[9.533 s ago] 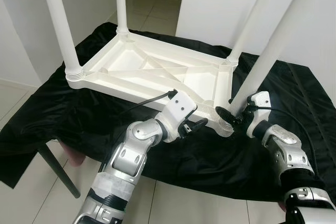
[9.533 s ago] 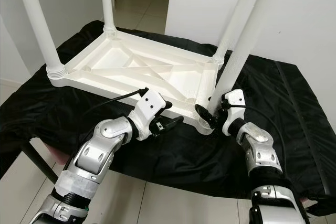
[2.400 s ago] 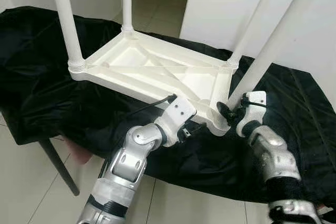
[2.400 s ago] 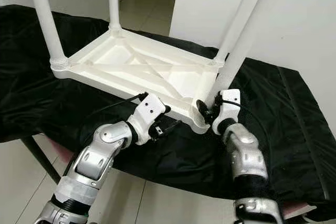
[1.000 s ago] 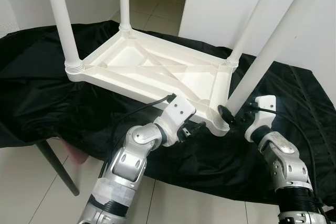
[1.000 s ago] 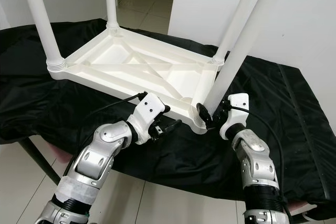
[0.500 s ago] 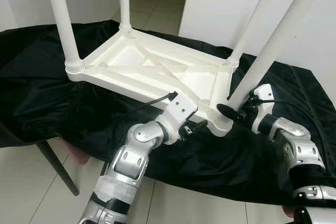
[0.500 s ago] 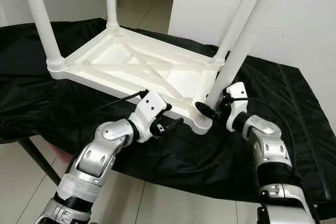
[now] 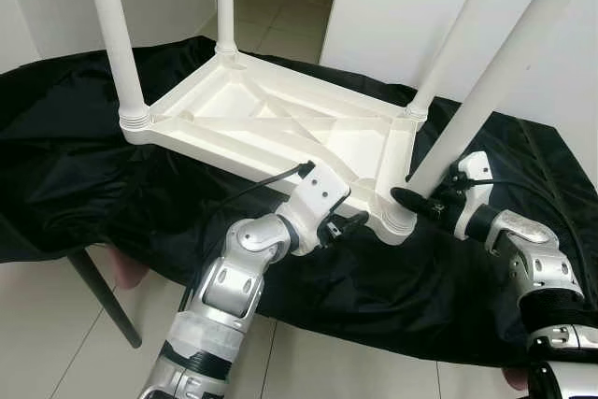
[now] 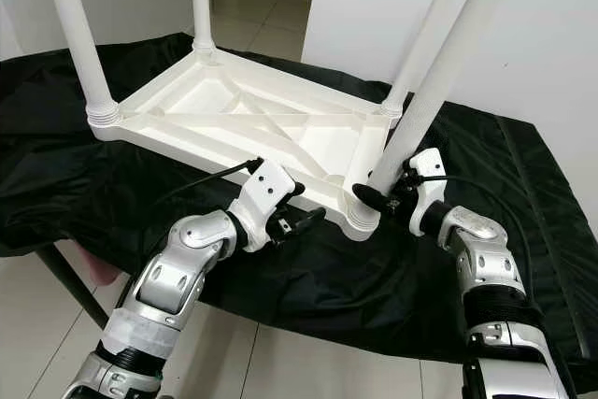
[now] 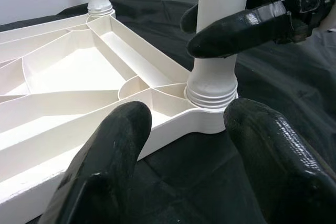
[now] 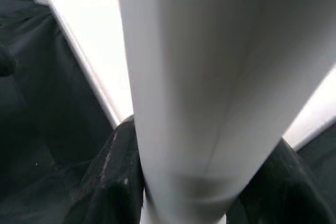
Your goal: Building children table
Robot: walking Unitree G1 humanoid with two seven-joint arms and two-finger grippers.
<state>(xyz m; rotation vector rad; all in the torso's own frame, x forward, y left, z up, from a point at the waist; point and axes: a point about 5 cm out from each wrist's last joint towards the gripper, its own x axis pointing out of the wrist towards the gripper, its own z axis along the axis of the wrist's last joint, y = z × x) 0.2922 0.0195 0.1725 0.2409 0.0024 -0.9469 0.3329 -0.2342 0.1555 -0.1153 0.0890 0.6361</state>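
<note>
The black cloth (image 9: 84, 165) covers the worktop, and on it the white children's table (image 9: 280, 128) lies upside down, ribbed underside up, with all four legs standing in their corner sockets. The nearest leg (image 9: 486, 81), at the corner closest to the robot on its right side, is the one in hand. Against the view of a second ago, the right hand (image 9: 418, 201) is still at that leg and has its two black fingers closed around the leg's lowest stretch, just above the threaded collar; the right wrist view shows the white tube pressed between the pads (image 12: 113, 177). The leg itself stands at much the same lean as half a second ago, so this reads as a held grip rather than a finished turn. I judge this to be one more bite in screwing the last leg home, with the task near its end. The left hand (image 9: 344, 226) hovers with fingers spread at the tabletop's near edge beside that socket (image 11: 210, 95), touching nothing, though placed to steady the frame if it shifts.
</note>
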